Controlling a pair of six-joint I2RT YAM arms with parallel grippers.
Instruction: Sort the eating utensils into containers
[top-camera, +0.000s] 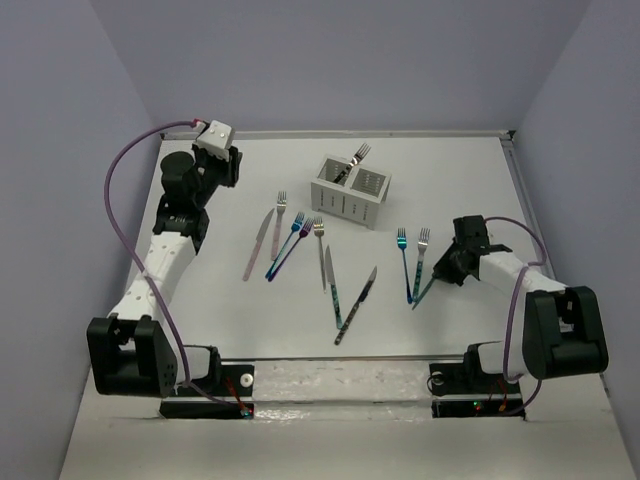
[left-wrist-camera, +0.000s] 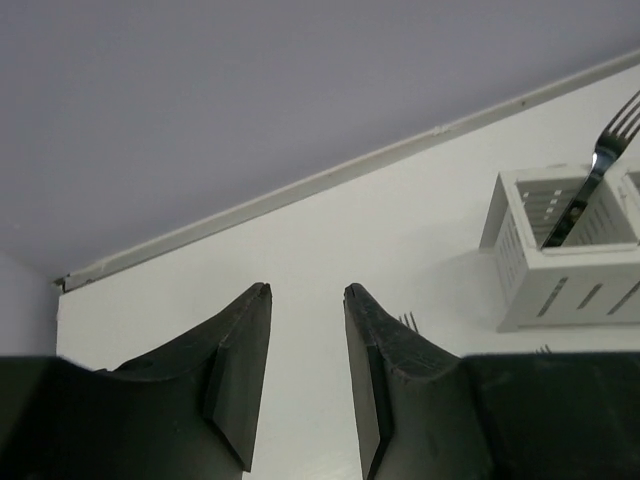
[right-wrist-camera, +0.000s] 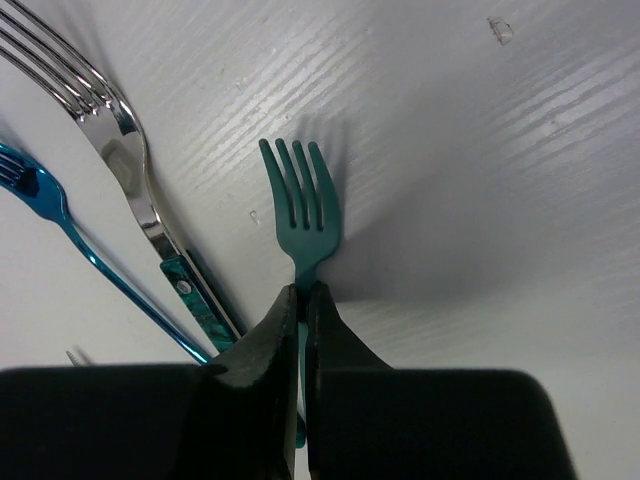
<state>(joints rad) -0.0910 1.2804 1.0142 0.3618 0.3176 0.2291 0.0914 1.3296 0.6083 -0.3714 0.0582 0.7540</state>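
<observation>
Ringing the white table (top-camera: 230, 325), lilac walls (top-camera: 330, 60) — right tool (right-wrist-camera: 302, 290) clamps teal fork (right-wrist-camera: 305, 215), left tool (left-wrist-camera: 306, 289) apart.

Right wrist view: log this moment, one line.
right tool: shut on teal metal fork | left tool: open, empty | white slotted caddy: holds silver fork

Left pincer (left-wrist-camera: 307, 290): bare surface (left-wrist-camera: 330, 230) ahead; white caddy (left-wrist-camera: 580, 290) to its right, a steel fork (left-wrist-camera: 598, 165) leaning inside. Right pincer (right-wrist-camera: 302, 292), clamped on teal fork (right-wrist-camera: 300, 215): silver fork (right-wrist-camera: 125, 155) and blue fork (right-wrist-camera: 45, 200) lie close on its left — right side bare surface.
</observation>
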